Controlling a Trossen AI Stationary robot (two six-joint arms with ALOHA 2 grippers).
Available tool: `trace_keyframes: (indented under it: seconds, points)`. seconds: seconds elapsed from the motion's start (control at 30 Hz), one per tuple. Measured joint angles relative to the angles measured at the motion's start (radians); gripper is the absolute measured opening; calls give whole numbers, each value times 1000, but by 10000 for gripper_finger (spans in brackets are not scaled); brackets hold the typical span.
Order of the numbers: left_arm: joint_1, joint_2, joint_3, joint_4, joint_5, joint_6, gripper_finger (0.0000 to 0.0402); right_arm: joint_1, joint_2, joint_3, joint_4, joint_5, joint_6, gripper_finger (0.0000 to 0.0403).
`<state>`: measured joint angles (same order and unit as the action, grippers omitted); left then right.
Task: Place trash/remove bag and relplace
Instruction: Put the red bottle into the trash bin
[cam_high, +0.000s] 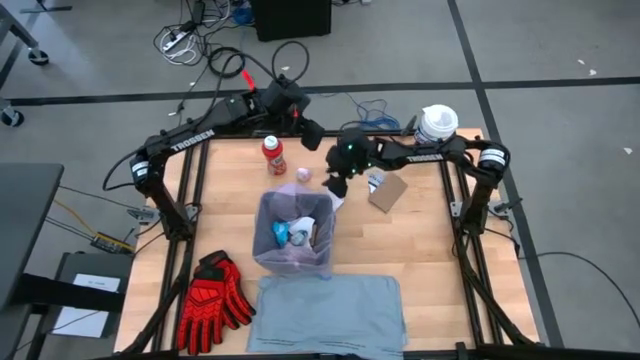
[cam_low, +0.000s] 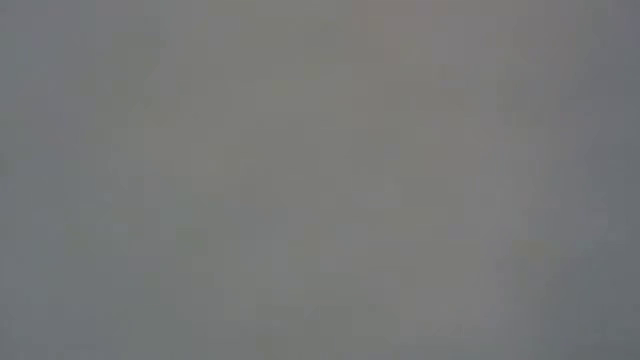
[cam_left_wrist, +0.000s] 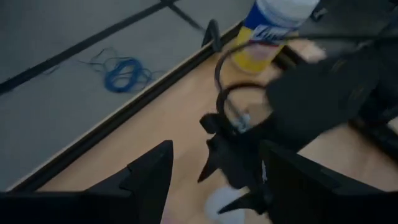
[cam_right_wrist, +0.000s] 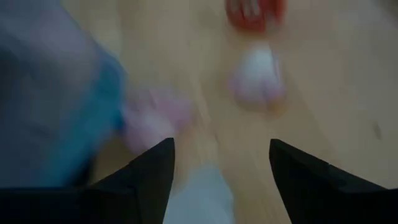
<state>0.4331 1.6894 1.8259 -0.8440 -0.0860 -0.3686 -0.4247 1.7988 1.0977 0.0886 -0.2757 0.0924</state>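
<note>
Just beside the bag's (cam_high: 292, 236) rim, right hand (cam_high: 335, 186) partly open, empty, above white paper (cam_high: 334, 202).

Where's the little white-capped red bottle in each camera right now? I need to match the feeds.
High view: the white-capped red bottle stands on the table beyond the lined bin, near the left pincer.
Low view: only grey; not visible.
Left wrist view: not in it.
Right wrist view: blurred red shape at the top edge.
Shared landmark: the small pale wad beside the bottle.
</note>
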Motion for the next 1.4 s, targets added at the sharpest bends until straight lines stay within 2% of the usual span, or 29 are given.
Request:
trace_keyframes:
  seconds: [0.1, 0.2, 0.33, 0.4, 0.57, 0.7, 0.8, 0.9, 1.07, 1.23, 1.4]
  points:
    - [16, 0, 0, -111, -29, 89, 249, -20, -1, 1, 80, -59, 57, 250]
    - [41, 6, 0, -196, -24, 197, 243, -33, -1, 1, 73, -111, 109, 242]
    - [86, 9, -1, -205, 91, 341, 221, -37, -4, 1, -13, -197, 151, 230]
    - [108, 8, -1, -183, 111, 427, 210, -36, -15, 0, -65, -222, 150, 225]
    - [145, 42, 0, -145, 109, 660, 194, -38, -66, 0, -216, -202, 84, 222]
    - [171, 106, 0, -182, 111, 745, 192, -64, -131, 0, -294, -162, 27, 222]
    - [201, 127, -2, -285, 106, 747, 192, -94, -174, 0, -308, -159, 9, 222]
    - [227, 126, 9, -381, 102, 681, 192, -129, -208, 0, -310, -159, 14, 223]
    - [239, 117, 95, -520, 93, 588, 194, -189, -247, 0, -307, -159, 55, 226]
    - [239, 116, 128, -528, 81, 566, 209, -231, -249, 0, -288, -163, 61, 227]
    - [240, 117, 101, -528, 82, 571, 248, -249, -248, 0, -278, -164, 61, 227]
